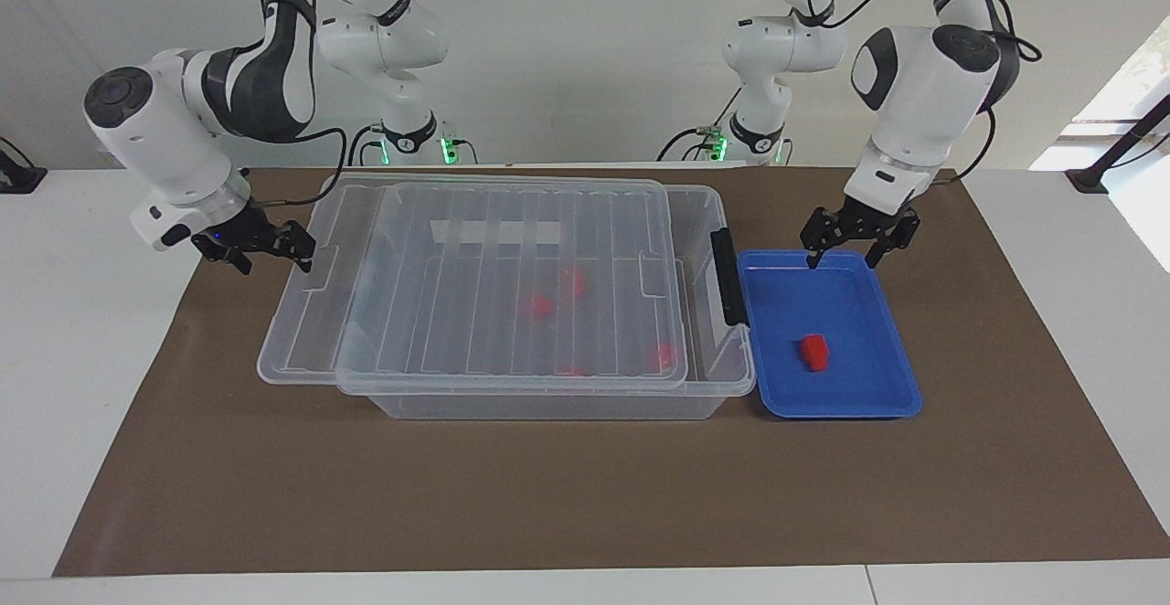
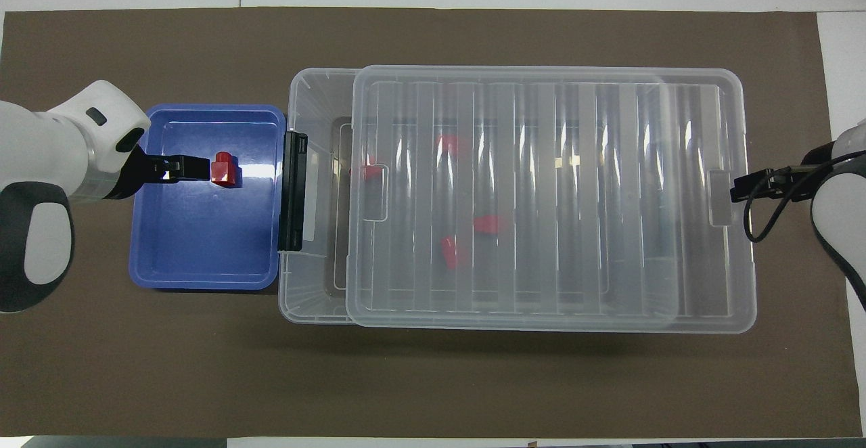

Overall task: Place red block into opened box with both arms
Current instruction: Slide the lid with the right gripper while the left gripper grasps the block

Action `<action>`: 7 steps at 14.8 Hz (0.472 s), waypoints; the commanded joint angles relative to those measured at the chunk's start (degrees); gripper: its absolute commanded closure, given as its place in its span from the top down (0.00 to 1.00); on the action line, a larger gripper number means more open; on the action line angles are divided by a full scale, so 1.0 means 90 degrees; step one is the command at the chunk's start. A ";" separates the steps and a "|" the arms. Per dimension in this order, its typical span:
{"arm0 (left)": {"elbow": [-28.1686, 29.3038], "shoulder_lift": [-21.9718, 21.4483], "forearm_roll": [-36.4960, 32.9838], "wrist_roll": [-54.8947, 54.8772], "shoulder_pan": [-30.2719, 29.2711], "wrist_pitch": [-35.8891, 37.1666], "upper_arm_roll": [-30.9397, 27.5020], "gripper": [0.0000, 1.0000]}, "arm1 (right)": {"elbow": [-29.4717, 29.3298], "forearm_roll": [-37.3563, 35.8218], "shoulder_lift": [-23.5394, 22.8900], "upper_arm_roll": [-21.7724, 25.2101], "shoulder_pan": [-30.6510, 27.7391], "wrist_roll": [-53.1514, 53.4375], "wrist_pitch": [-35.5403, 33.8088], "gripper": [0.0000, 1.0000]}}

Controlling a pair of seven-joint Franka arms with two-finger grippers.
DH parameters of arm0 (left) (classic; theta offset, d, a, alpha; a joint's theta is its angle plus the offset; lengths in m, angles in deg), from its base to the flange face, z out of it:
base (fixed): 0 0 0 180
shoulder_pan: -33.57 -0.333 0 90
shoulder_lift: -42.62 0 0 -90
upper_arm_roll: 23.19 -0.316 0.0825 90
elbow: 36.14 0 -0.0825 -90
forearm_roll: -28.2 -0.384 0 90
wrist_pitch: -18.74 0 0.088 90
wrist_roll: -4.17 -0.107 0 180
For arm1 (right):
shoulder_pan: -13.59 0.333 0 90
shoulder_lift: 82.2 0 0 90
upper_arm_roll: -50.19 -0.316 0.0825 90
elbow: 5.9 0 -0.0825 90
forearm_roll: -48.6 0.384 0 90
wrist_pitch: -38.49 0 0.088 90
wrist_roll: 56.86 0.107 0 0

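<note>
The small red block [image 1: 814,352] [image 2: 224,169] lies in the blue tray [image 1: 786,303] [image 2: 203,245]. My left gripper [image 1: 845,260] [image 2: 193,168] hangs open over the tray's side away from the box, just short of the block and not touching it. The clear box [image 1: 548,407] [image 2: 308,96] stands beside the tray, its black latch [image 1: 727,276] [image 2: 292,191] facing it. The ribbed lid [image 1: 494,285] [image 2: 541,197] is slid toward the right arm's end, baring a strip of the box by the latch. My right gripper [image 1: 279,258] [image 2: 741,186] is open at the lid's end tab.
Several red pieces lie inside the box under the lid. Box and tray sit on a brown mat [image 1: 548,495] on the white table. The white bases of my two arms [image 1: 402,121] [image 1: 759,121], with green lights, stand at the robots' edge of the table.
</note>
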 commanded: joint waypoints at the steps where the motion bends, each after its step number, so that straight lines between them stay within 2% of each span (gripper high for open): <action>1: 0.0156 0.0527 -0.0057 -0.0077 0.0063 -0.0655 -0.0023 1.00 | 0.0142 -0.0017 0.0119 0.0225 -0.0069 -0.0466 0.0132 1.00; 4: 0.0283 0.1103 -0.0057 -0.0077 0.0073 -0.1494 -0.0033 0.98 | 0.0132 -0.0027 0.0109 0.0401 -0.0069 -0.0691 0.0132 1.00; 7: 0.0430 0.1387 -0.0057 -0.0145 -0.0015 -0.2160 -0.0042 0.98 | 0.0122 -0.0027 0.0099 0.0508 -0.0069 -0.0867 0.0132 1.00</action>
